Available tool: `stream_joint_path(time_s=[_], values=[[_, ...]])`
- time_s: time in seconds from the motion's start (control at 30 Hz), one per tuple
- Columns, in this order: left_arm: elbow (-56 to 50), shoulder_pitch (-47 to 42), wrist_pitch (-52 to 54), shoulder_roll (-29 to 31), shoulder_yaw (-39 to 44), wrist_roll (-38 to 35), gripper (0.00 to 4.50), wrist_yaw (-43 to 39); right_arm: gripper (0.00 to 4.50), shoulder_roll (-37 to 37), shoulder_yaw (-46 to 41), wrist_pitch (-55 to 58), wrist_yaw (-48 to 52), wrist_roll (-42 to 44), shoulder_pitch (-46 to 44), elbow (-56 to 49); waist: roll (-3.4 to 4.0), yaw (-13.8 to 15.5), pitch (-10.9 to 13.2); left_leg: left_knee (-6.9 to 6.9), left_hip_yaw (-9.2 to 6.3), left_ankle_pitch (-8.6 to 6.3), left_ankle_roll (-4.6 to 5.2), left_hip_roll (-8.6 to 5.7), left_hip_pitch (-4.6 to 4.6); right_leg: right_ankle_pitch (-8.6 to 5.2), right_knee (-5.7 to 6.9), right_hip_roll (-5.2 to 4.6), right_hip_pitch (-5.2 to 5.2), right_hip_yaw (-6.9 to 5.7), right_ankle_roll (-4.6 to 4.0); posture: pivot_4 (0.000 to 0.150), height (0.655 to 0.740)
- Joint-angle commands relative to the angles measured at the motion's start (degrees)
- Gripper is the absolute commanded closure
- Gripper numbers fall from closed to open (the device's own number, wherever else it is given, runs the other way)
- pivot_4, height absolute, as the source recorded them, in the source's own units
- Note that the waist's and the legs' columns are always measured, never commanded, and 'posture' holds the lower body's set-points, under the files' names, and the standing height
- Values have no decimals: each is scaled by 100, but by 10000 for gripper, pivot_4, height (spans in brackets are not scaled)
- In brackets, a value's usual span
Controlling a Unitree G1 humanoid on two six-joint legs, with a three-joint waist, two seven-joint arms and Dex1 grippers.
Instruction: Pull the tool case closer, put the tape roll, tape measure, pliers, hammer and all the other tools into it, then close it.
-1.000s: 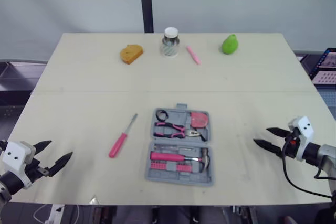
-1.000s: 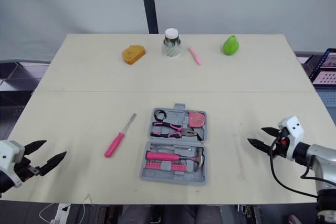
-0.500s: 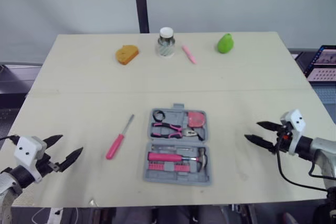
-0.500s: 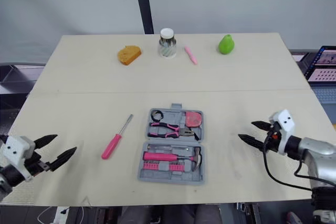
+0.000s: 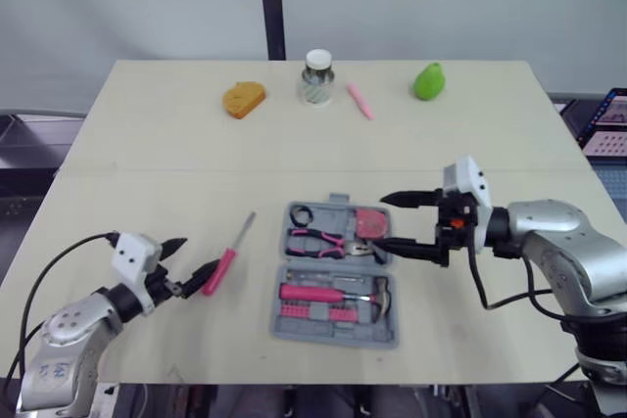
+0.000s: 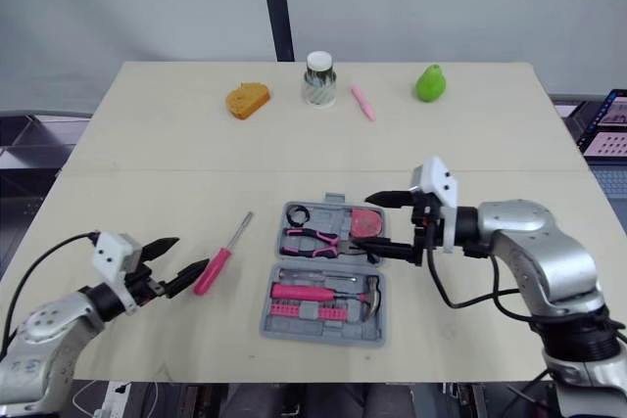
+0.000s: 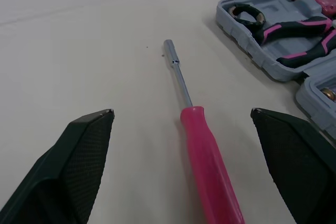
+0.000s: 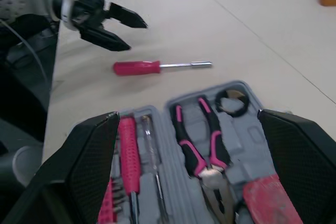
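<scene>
Left gripper (image 5: 199, 254) is spread wide; the pink screwdriver (image 7: 202, 145) is seen just ahead, in line with the gap. Right gripper (image 5: 381, 221) is spread wide; the open case (image 5: 284, 325) is seen at its fingertips.

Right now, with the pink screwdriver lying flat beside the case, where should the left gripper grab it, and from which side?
Probably the thick pink handle of the screwdriver, not the thin metal shaft. It lies flat, handle end toward the left gripper, whose open fingers flank it, so advance from the handle end and close across its width.
</scene>
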Motion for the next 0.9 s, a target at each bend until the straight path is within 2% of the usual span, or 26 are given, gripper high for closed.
stream_joint_path(time_s=[0.03, 0.3, 0.57, 0.67, 0.9], values=[[-272, -108, 353, 75, -193, 126, 0, 197, 574, 24, 25, 46, 18, 175, -169, -328, 0, 11, 0, 0, 0, 0, 0, -1, 0, 0, 0, 0, 0, 0, 0, 1500, 7400], [-310, -527, 979, 54, -683, 538, 0, 654, 574, 103, 94, 60, -67, 170, -265, -512, -1, 8, 0, 5, 1, 0, 0, 0, -1, 0, 0, 5, 1, 2, 0, 1500, 7400], [-317, -661, 1218, -4, -719, 577, 0, 821, 574, 125, 109, 55, -70, 151, -263, -553, -1, 0, 0, 7, 5, 0, -1, 3, -1, 0, 1, 9, -3, 8, 0, 1500, 7400], [-239, -903, 1455, -60, -943, 810, 0, 1093, 574, 156, 135, 0, -53, 139, -280, -568, -2, 7, 0, 9, 5, 1, -1, 5, -2, 0, 2, 11, -2, 9, 0, 1500, 7400], [-47, -962, 1383, 64, -1325, 1287, 0, 1165, 574, 197, 175, -44, -67, 83, -292, -550, -2, 12, 0, 17, 5, 1, -1, 5, -2, 0, 4, 13, -1, 15, 0, 1500, 7400]])
